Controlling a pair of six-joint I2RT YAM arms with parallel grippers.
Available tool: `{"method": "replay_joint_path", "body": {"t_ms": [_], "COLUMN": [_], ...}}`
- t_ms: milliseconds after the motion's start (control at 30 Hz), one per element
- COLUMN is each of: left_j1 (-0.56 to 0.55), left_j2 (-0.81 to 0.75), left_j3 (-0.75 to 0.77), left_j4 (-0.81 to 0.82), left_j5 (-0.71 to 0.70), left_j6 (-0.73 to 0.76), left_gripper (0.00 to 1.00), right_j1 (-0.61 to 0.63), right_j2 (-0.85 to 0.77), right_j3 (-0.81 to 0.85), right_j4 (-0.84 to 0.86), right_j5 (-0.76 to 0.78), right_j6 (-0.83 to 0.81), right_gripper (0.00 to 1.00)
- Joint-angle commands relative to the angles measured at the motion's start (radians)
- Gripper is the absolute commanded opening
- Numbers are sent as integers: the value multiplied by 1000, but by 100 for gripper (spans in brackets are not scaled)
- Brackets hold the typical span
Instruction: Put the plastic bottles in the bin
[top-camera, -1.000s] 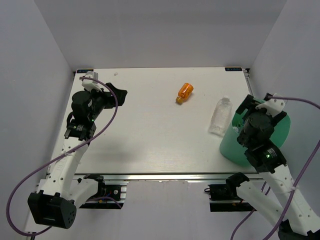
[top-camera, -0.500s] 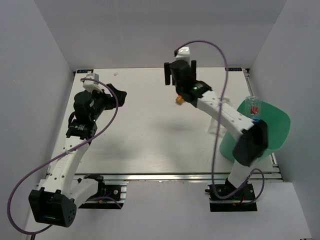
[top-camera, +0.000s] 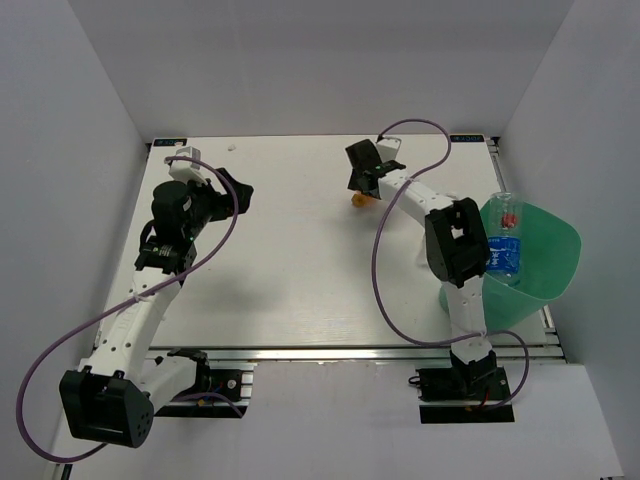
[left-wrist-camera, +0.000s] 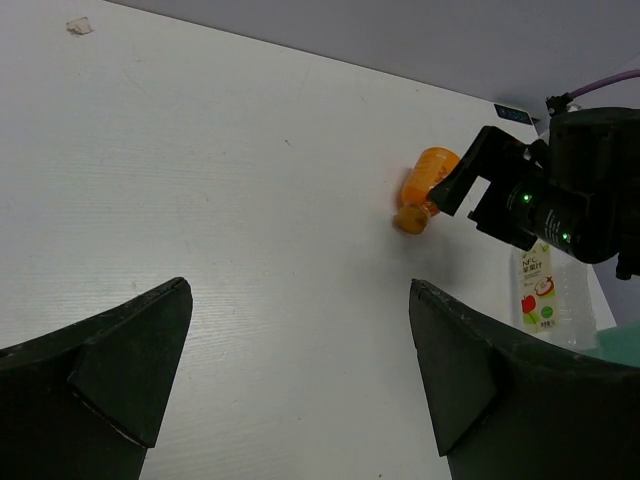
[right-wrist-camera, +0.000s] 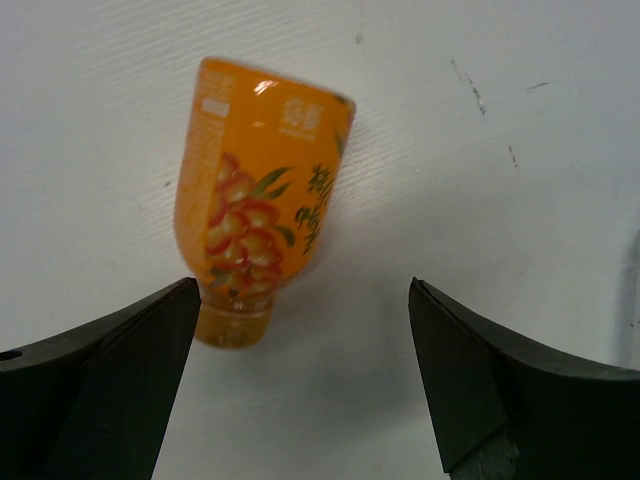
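Toward the far edge of the white counter, about midway along it, the small orange plastic bottle with a fruit-print label lies on its side, its cap pointing to the near edge. The right gripper hovers right over it. In the right wrist view its two black fingers are spread wide, a little wider than the bottle, and touch nothing; only the cap end lies between the fingertips, and the bottle rests free on the counter.

At the right edge sits the round mint-green plastic bin. A see-through bottle with a blue label shows inside it against the left wall, with a patch of red label just beyond; whether that belongs to a second bottle cannot be told. Just beside the bin, on the counter, lies a clear bottle with a green-and-white label, which the right arm mostly hides in the top view.

Near the far left corner, the left gripper hangs above bare counter, spread wide and holding nothing, well apart from the orange bottle.
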Motion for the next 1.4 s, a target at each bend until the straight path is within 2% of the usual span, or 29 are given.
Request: {"method": "replay_joint_path", "body": {"t_ms": [0,133,300,400,433,533,567,633,667,767,867,1000,1100,1167,1200,1267,1367], "left_j1": [4,4,4,4,6,4,4,4,4,4,4,4,4,3,3,1,1], "left_j2": [-7,-6,8,19,22,29,31,37,37,42,40,31,29,40,42,40,33], "left_j3": [-10,-10,-10,-10,-10,-9,-9,-7,-9,-7,-5,-9,1,16,21,24,19], "left_j4": [-6,-3,-3,-3,-4,-1,-3,2,3,5,3,7,-3,-10,-15,-15,-4], "left_j5": [-13,-24,-38,-45,-47,-50,-49,-38,-36,-26,-18,2,17,31,37,48,62], "left_j6": [10,9,9,9,9,7,7,6,3,0,-4,-8,-16,-17,-19,-22,-25], "left_gripper": [98,98,98,98,98,98,98,98,98,98,98,98,98,98,98,98,98], "right_j1": [-38,-70,-104,-111,-111,-105,-104,-88,-81,-35,28,50,45,15,-7,-91,-188], "right_j2": [35,118,253,269,264,212,188,102,68,-82,-265,-592,-818,-926,-1031,-1174,-1315], "right_j3": [70,107,259,255,247,172,144,57,29,-61,-142,-311,-478,-579,-607,-675,-690], "right_j4": [13,146,105,123,130,197,231,320,352,439,486,530,515,480,413,331,199], "right_j5": [-49,-143,-184,-186,-184,-183,-183,-177,-183,-175,-151,-177,-25,93,119,197,338], "right_j6": [94,59,68,95,103,77,53,-29,-67,-231,-380,-418,-449,-445,-429,-405,-368], "right_gripper": [89,89,89,89,88,71,60,52,45,34,32,29,29,30,30,30,30]}}
